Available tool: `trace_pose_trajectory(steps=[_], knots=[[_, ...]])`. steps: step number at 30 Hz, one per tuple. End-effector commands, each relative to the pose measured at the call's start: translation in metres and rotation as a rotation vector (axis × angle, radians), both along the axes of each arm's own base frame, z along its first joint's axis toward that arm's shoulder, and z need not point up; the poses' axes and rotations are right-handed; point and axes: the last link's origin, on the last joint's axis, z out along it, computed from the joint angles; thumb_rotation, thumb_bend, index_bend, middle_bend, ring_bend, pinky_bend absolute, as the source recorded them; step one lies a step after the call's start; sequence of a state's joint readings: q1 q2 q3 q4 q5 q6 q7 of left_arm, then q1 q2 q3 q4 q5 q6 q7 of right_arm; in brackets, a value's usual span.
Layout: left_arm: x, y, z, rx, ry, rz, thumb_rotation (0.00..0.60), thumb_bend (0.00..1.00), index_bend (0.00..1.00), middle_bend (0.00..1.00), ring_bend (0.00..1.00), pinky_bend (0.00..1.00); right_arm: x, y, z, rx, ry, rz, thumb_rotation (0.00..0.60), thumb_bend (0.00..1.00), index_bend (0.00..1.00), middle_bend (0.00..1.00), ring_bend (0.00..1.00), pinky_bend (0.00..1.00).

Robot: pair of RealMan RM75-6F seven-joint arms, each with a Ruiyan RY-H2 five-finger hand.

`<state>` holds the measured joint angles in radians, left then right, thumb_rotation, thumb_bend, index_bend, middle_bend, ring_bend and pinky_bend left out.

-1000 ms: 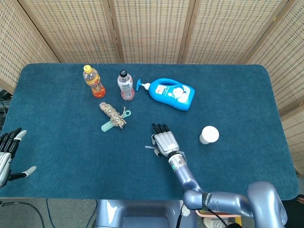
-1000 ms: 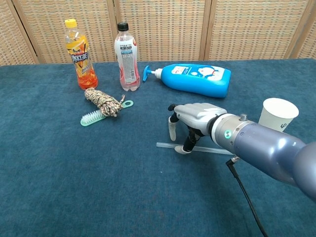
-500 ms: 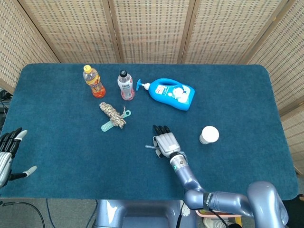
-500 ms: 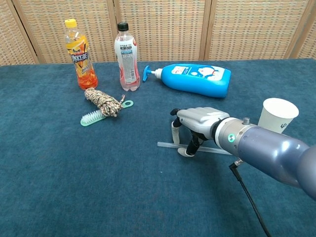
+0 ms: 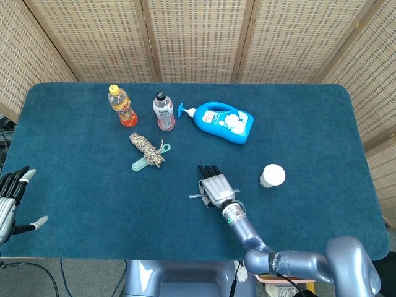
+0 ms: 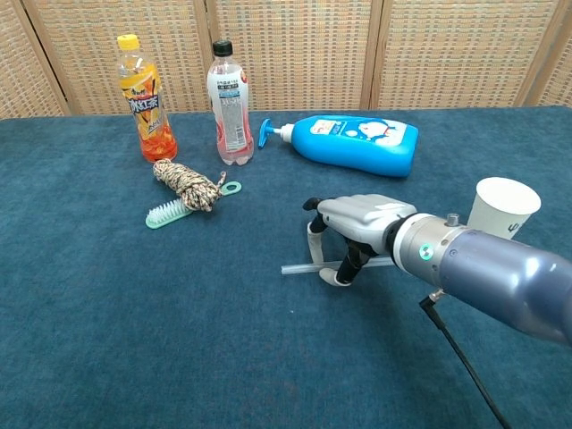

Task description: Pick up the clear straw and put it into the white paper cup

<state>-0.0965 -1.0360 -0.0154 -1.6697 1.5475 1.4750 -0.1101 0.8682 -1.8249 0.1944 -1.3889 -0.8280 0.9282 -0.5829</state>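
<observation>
The thin clear plastic straw (image 6: 302, 267) lies almost flat on the dark blue felt-covered table (image 6: 107, 322), near the middle and a little toward the near edge. The right hand (image 6: 353, 231), grey and silver, is arched over it with fingers curled downward; its fingertips (image 6: 337, 276) pinch the straw, whose left end pokes out past them. In the head view the straw (image 5: 194, 197) shows as a short pale line jutting left from under the same hand (image 5: 214, 185). The white paper cup (image 6: 503, 207) stands upright to the right of the hand, apart from it, its mouth open upward.

The left hand (image 5: 11, 199) hangs at the far left edge of the head view, off the table, fingers spread and holding nothing.

Along the far side stand an orange drink bottle with a yellow cap (image 6: 145, 98) and a clear bottle with a pink label and black cap (image 6: 229, 105), with a blue pump bottle (image 6: 357, 143) lying on its side to their right. Nearer, a bundle of speckled rope (image 6: 186, 183) rests on a mint green brush (image 6: 168, 213).
</observation>
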Motion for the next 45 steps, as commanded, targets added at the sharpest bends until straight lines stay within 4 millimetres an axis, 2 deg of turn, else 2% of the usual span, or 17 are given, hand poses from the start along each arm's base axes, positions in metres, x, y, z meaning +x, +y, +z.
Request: trace_pose_trajectory(steps=[1,4,12,16,20,24,28,32,34,45], knots=[[0.000,0.000,-0.001,-0.003,0.001,0.000,0.600,0.16,0.00,0.00,0.00,0.00,0.011,0.004,0.021,0.012,-0.116,0.018,0.600,0.48,0.68,0.04,0.00,0.02],[0.000,0.000,-0.002,-0.007,0.002,0.000,0.600,0.16,0.00,0.00,0.00,0.00,0.022,0.004,0.038,0.022,-0.217,0.015,0.600,0.48,0.68,0.04,0.00,0.02],[0.002,-0.002,-0.003,-0.013,0.006,-0.013,0.600,0.16,0.00,0.00,0.00,0.00,0.042,-0.008,0.110,0.039,-0.556,-0.089,0.600,0.48,0.68,0.05,0.00,0.02],[0.003,-0.002,-0.003,-0.011,0.005,-0.014,0.600,0.16,0.00,0.00,0.00,0.00,0.035,-0.020,0.145,0.016,-0.699,-0.163,0.600,0.48,0.68,0.06,0.00,0.02],[0.003,-0.002,-0.003,-0.010,0.003,-0.014,0.600,0.16,0.00,0.00,0.00,0.00,0.017,-0.031,0.167,-0.018,-0.802,-0.227,0.600,0.48,0.68,0.08,0.00,0.02],[0.004,-0.002,-0.005,-0.016,0.008,-0.014,0.600,0.16,0.00,0.00,0.00,0.00,-0.011,-0.039,0.181,-0.052,-0.866,-0.298,0.600,0.48,0.69,0.08,0.00,0.02],[0.004,-0.001,-0.005,-0.018,0.011,-0.013,0.600,0.16,0.00,0.00,0.00,0.00,-0.024,-0.041,0.184,-0.056,-0.886,-0.327,0.600,0.48,0.69,0.09,0.00,0.02],[0.004,-0.001,-0.006,-0.021,0.013,-0.012,0.600,0.16,0.00,0.00,0.00,0.00,-0.050,-0.045,0.187,-0.078,-0.915,-0.378,0.600,0.48,0.69,0.09,0.00,0.02],[0.004,-0.001,-0.007,-0.023,0.013,-0.012,0.600,0.16,0.00,0.00,0.00,0.00,-0.069,-0.046,0.188,-0.098,-0.922,-0.418,0.600,0.48,0.69,0.09,0.00,0.02],[0.005,-0.002,-0.008,-0.024,0.015,-0.013,0.600,0.16,0.00,0.00,0.00,0.00,-0.107,-0.047,0.189,-0.117,-0.923,-0.454,0.600,0.48,0.69,0.09,0.00,0.02]])
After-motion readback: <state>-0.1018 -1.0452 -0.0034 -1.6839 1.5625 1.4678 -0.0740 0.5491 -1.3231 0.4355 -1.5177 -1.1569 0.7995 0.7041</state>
